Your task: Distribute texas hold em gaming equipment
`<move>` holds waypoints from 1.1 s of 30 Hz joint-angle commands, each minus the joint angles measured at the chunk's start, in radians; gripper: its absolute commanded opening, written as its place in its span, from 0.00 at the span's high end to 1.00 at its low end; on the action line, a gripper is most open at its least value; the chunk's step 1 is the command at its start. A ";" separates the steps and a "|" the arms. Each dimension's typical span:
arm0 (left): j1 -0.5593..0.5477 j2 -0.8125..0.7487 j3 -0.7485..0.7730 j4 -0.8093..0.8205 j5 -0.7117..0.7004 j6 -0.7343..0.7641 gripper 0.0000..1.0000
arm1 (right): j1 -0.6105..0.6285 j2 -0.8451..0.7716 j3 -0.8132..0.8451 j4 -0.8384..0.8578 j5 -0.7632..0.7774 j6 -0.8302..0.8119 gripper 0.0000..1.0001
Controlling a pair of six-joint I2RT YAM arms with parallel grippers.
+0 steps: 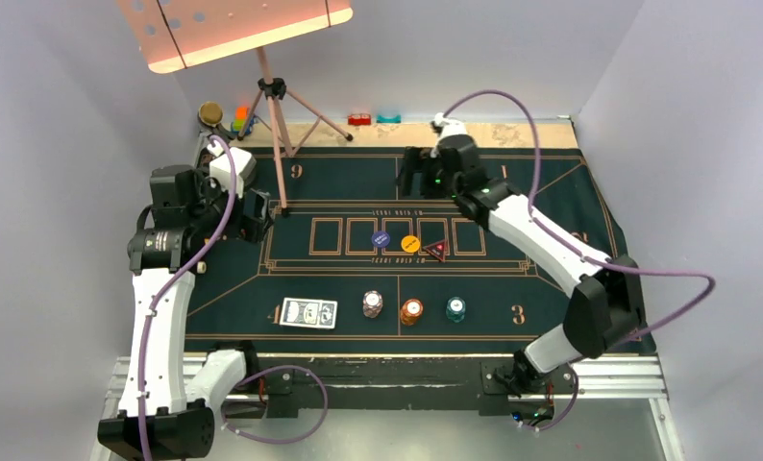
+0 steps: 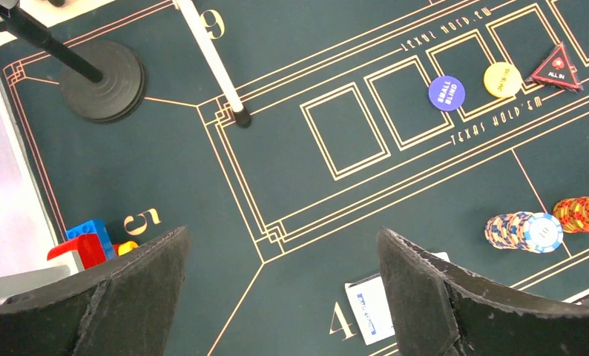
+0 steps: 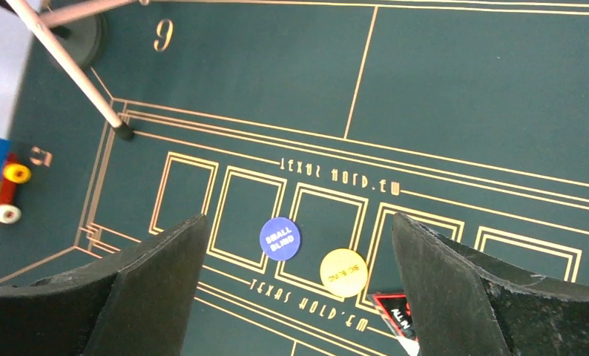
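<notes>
Right gripper (image 3: 297, 218), jaws apart, hung over the blue disc (image 3: 280, 238) and yellow disc (image 3: 343, 272). Left gripper (image 2: 283, 231) (likewise spread, empty) had the cards (image 2: 371, 308) beside one finger. I judged so wide a span could shove both discs on descent.

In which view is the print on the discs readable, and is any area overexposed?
Top view: the stand's panel glows, overexposed; disc print is too small to read. Left wrist view: sharp, the blue disc reads SMALL BLIND, the yellow disc has faint print. Right wrist view: the same; the near fingers are dark, with little detail.
</notes>
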 commanded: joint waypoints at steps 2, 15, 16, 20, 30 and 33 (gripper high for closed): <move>-0.002 0.025 0.017 -0.026 -0.012 -0.025 0.00 | 0.182 0.100 0.116 -0.150 0.297 -0.076 0.02; -0.002 0.104 0.068 -0.132 -0.055 0.027 0.00 | 0.337 0.382 0.156 -0.117 0.338 -0.009 0.03; -0.001 0.105 0.068 -0.134 -0.061 0.024 0.00 | 0.339 0.397 0.163 -0.118 0.337 -0.007 0.05; -0.001 0.101 0.068 -0.142 -0.073 0.015 0.00 | 0.343 0.445 0.184 -0.113 0.322 -0.003 0.13; -0.001 0.075 0.070 -0.142 -0.123 -0.012 0.00 | 0.343 0.561 0.249 -0.126 0.305 -0.015 0.29; -0.001 0.081 0.082 -0.152 -0.125 -0.016 0.00 | 0.344 0.584 0.258 -0.133 0.287 -0.010 0.35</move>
